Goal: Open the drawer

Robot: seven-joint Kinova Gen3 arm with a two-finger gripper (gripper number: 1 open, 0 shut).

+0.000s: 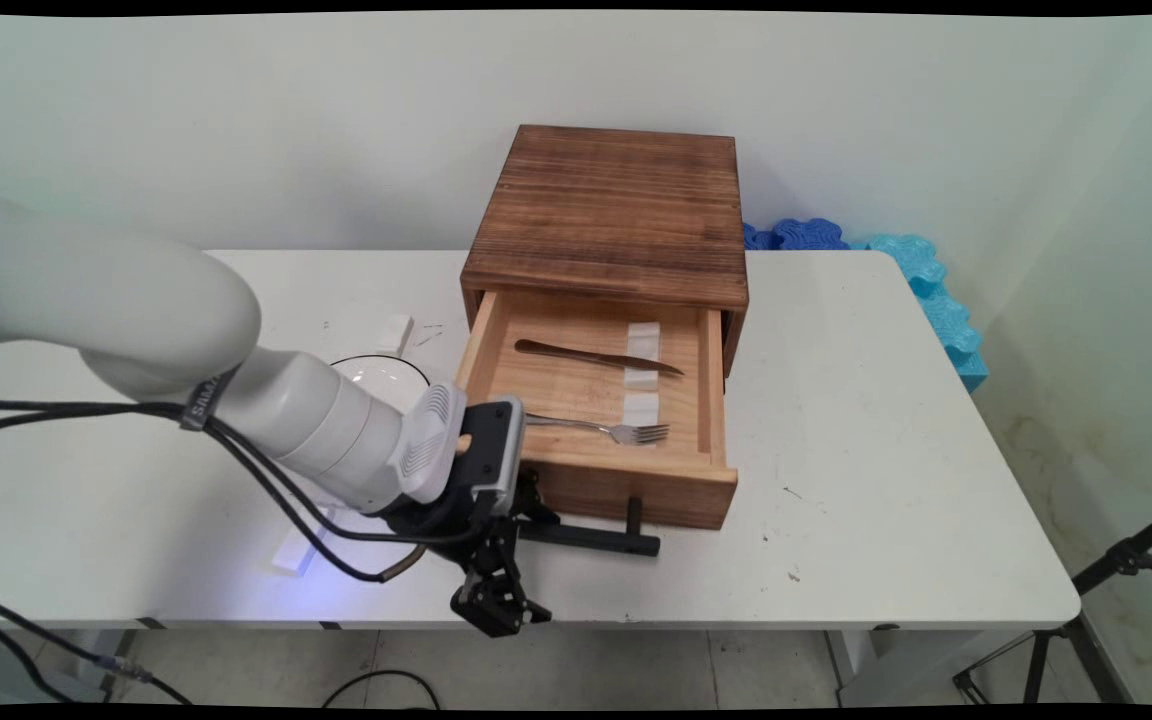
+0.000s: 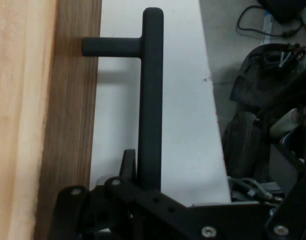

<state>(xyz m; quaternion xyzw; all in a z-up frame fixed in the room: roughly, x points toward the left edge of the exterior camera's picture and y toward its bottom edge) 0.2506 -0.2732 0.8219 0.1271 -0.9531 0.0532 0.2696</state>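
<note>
No brand or lettering can be read on any item. The arm enters from the left, lying low across the surface (image 1: 866, 420), wrist bent downward at the near edge. The gripper (image 1: 498, 600) points down beside the left end of the black handle (image 1: 591, 538) of the open wooden drawer (image 1: 626, 480); in the hand view the bar runs into the linkage, but the jaws are open, not clenched on it. The drawer holds a knife (image 1: 596, 357) and a fork (image 1: 604, 428). A white bowl (image 1: 381, 378) sits behind the wrist.
</note>
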